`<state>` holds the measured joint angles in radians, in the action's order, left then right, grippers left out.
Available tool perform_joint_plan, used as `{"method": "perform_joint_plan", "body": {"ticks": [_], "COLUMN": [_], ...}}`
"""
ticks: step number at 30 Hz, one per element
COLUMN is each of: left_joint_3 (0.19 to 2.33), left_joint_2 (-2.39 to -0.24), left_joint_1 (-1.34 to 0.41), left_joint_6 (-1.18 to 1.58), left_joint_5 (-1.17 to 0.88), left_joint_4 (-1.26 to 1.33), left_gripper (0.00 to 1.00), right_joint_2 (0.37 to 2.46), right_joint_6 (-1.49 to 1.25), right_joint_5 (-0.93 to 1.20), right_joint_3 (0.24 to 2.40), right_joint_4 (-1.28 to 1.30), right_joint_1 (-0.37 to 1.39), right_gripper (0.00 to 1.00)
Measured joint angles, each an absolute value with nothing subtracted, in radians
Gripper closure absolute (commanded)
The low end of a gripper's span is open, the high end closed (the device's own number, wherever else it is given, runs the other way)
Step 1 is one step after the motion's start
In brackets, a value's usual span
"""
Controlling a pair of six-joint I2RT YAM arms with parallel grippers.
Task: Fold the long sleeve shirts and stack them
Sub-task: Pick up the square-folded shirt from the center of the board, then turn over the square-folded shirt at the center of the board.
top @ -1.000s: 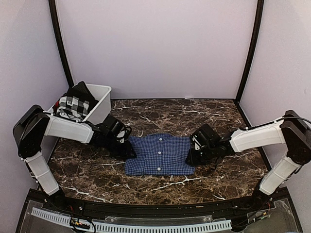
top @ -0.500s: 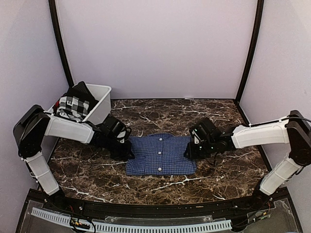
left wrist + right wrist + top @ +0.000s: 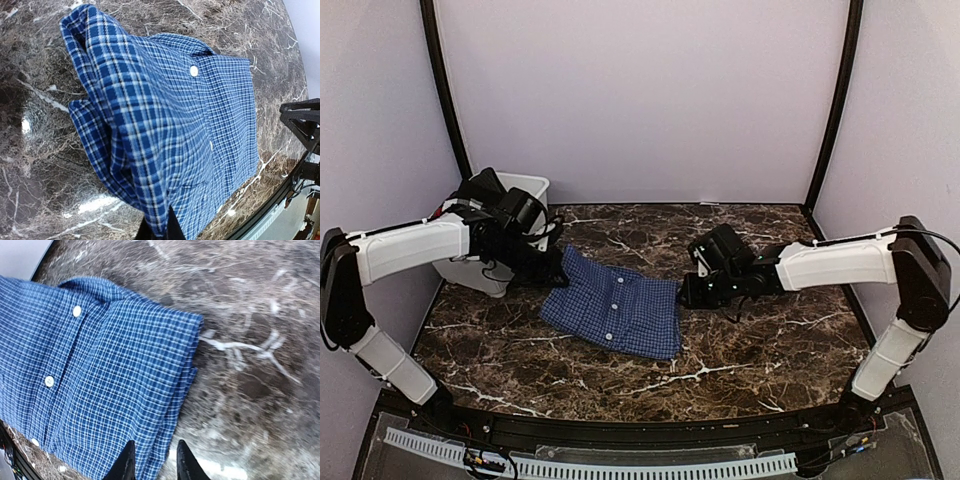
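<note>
1. The blue shirt (image 3: pixel 620 315) is lying folded on the dark marbled table (image 3: pixel 760 350), left of the middle. It is turned at a slant, with its collar end pointing to the back.
2. The left gripper (image 3: pixel 557 272) is holding the shirt at its left edge. In the left wrist view the cloth is bunching in deep folds and running down onto a dark finger (image 3: pixel 176 233), where it is pinched.
3. The right gripper (image 3: pixel 686 294) is sitting at the shirt's opposite, right edge. Its two fingertips (image 3: pixel 125 462) are standing a little apart with the layered edge running between them. They are not yet squeezing the cloth.
4. The white bin (image 3: pixel 532 186) is standing at the back left corner of the table, near the shirt's left edge. The left arm is crossing in front of it and hiding most of it.
5. The shirt is showing a fine dark check on blue. Its button strip is facing up, and folded layers are stacking along its right edge.
6. Counting: one shirt is lying on the table, three small white buttons (image 3: pixel 613 308) are showing in a row, one bin is standing by, and two grippers are at the shirt.
</note>
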<state>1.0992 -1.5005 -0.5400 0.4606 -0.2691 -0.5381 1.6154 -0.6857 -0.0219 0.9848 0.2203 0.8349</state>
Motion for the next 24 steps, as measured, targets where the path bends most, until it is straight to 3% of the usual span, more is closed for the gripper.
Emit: {"method": "perform_joint_plan", "body": {"ticks": [9,16,24], "left_joint_3": [1.215,1.359,1.553], "left_joint_2": [-1.5,-1.507,-1.593], "left_joint_1": [-0.523,-0.508,-0.521], "left_joint_6": [0.359,0.306,0.296], "left_joint_5": [-0.268,-0.274,-0.373], "left_joint_4": [-0.661,-0.744,-0.748], "left_gripper": [1.0,1.0,1.0], "right_joint_2": [1.869,1.991,2.202], "right_joint_6": [-0.682,-0.683,-0.709], "right_joint_5": [0.008,0.035,0.145], "right_joint_3": [1.138,1.219,1.469], "right_joint_4": [0.184,0.15,0.049], "right_joint_1": [0.885,0.894,0.929], "right_gripper": [0.83,0.83,0.82]}}
